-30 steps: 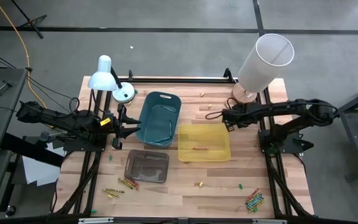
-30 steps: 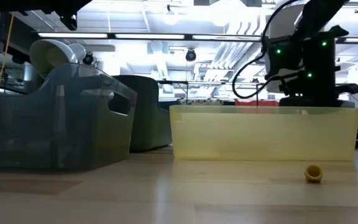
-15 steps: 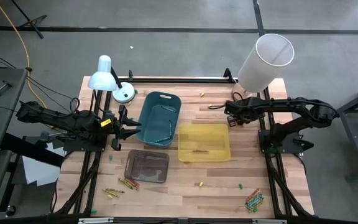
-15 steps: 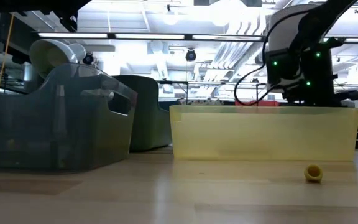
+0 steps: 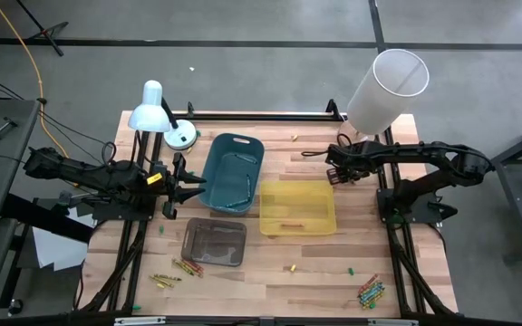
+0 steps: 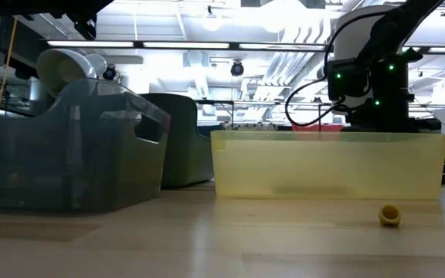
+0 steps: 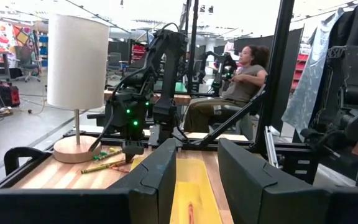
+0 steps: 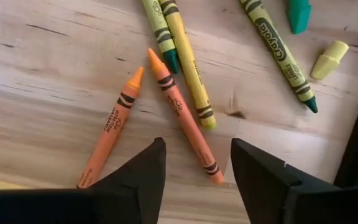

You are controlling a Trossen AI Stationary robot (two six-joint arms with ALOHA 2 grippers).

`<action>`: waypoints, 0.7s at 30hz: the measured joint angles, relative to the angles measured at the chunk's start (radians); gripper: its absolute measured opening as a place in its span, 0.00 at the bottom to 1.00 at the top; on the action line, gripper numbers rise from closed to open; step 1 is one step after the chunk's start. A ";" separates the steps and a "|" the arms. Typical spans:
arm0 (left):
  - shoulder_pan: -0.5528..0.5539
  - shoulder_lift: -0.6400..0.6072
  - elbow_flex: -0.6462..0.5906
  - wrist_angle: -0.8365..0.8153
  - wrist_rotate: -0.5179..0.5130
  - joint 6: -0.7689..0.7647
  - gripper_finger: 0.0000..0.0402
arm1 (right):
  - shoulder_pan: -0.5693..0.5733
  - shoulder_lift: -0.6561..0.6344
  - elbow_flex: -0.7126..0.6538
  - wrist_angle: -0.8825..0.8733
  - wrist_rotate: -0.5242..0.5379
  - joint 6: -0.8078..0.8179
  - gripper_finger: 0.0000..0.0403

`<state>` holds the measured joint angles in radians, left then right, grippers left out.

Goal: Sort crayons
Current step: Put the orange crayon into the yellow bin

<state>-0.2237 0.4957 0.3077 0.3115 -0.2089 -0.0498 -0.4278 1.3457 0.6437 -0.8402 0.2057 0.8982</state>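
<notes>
Several crayons lie flat on the wood under my right gripper [image 8: 197,167]: two orange crayons [image 8: 182,118], a yellow one [image 8: 188,62] and green ones [image 8: 281,53]. The gripper points down over them near the table's far right [image 5: 336,168], open, with nothing between its fingers. My left gripper [image 7: 197,180] waits open and level at the table's left [image 5: 184,186], beside the blue bin [image 5: 232,172]. One crayon [image 5: 288,224] lies in the yellow bin [image 5: 326,206]. More crayons lie in piles at the near left [image 5: 175,270] and near right [image 5: 370,292].
A grey bin [image 5: 214,242] stands near the yellow one. A lamp with a white round shade [image 5: 385,89] stands just beyond my right gripper; a white desk lamp [image 5: 157,113] is at the far left. Loose bits [image 5: 290,268] [image 5: 349,270] lie near the front edge.
My right gripper has swung a little away from the yellow bin's far right corner toward the table's far edge and the lamp base, and now hangs over the crayons there.
</notes>
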 joint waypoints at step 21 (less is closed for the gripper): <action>0.000 0.000 0.000 0.000 0.000 0.000 0.26 | -0.043 -0.003 -0.119 0.101 -0.069 0.016 0.28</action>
<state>-0.2237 0.4957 0.3077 0.3115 -0.2085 -0.0494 -0.4709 1.3428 0.5251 -0.7387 0.1365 0.9145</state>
